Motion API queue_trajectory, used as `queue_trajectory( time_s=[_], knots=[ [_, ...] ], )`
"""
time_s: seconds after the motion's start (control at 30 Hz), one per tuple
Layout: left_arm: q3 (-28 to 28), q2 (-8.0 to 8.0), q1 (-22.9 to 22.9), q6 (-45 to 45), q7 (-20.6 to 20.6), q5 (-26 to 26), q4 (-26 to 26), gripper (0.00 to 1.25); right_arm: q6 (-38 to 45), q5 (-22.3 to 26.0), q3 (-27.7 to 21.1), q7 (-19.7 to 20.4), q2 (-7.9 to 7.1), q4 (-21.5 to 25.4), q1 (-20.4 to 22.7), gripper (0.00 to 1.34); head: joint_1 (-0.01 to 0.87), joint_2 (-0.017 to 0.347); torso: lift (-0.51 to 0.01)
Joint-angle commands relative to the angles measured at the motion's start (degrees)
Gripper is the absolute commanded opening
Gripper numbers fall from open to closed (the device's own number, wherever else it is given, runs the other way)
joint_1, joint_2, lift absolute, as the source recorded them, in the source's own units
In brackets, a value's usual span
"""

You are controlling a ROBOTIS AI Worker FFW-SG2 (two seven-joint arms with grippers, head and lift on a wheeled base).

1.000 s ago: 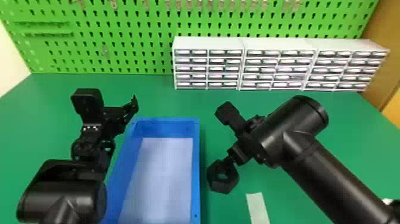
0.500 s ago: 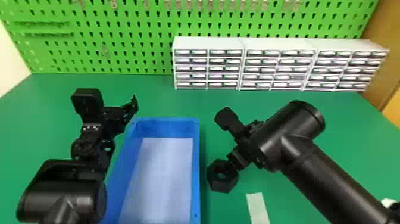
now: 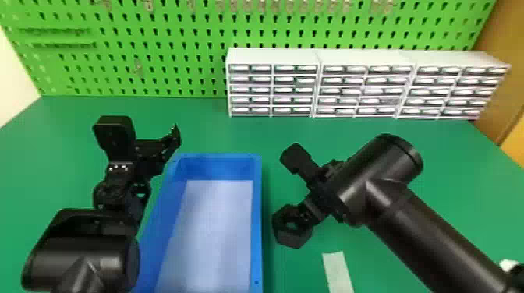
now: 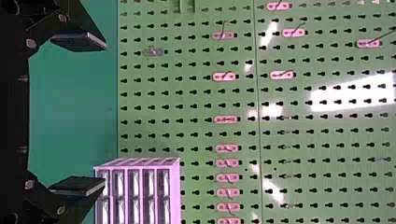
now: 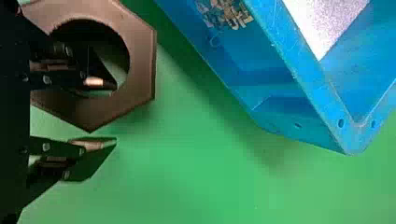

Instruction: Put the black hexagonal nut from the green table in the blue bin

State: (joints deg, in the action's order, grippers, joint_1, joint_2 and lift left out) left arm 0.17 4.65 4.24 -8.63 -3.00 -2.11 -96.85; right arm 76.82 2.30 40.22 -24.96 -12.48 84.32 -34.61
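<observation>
Vs the first head frame: right arm's wrist a bit closer to 6 o'clock, left gripper [image 3: 165,150] same spot by the bin's 10 o'clock corner. Nut [image 3: 293,238] practically same place, outside the bin [image 3: 256,218], just off its 3 o'clock side. Nut at 8 o'clock of right gripper [image 3: 305,219]. Right fingers [image 5: 95,145] closing, parted astride the nut's rim, one in the hole, slight gap at the other.
</observation>
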Motion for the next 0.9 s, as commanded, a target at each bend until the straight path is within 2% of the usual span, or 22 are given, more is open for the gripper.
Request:
queue_trajectory(
  time_s=[0.0, 0.23, 0.4, 0.57, 0.87],
  knots=[
    [0.09, 0.0, -0.02, 0.01, 0.01, 0.0, 0.0, 1.0, 0.0, -0.19, 0.03, 0.0, -0.08, 0.67, -0.11, 0.26, 0.686, 0.051, -0.096],
    [0.09, 0.0, -0.02, 0.01, 0.01, 0.09, 0.0, 1.0, 1.67, -1.33, -0.23, 0.0, -0.08, 1.99, -0.37, 0.25, 0.686, 0.051, -0.096],
    [0.09, 0.0, -0.02, 0.01, 0.01, 0.18, 0.0, 1.0, 4.22, -1.42, -0.93, 0.0, -0.79, 4.37, -0.64, 0.25, 0.686, 0.051, -0.096],
    [0.09, 0.0, -0.11, 0.01, -0.07, 0.18, 0.0, 1.0, 5.71, -2.04, -3.04, 0.0, -1.58, 6.92, -1.08, 0.25, 0.686, 0.051, -0.096],
    [0.0, 0.0, -0.11, 0.01, 0.01, 0.18, 0.0, 1.0, 6.59, -3.88, -5.41, -1.06, -1.84, 9.46, -3.27, 0.25, 0.686, 0.051, -0.096]
  ],
)
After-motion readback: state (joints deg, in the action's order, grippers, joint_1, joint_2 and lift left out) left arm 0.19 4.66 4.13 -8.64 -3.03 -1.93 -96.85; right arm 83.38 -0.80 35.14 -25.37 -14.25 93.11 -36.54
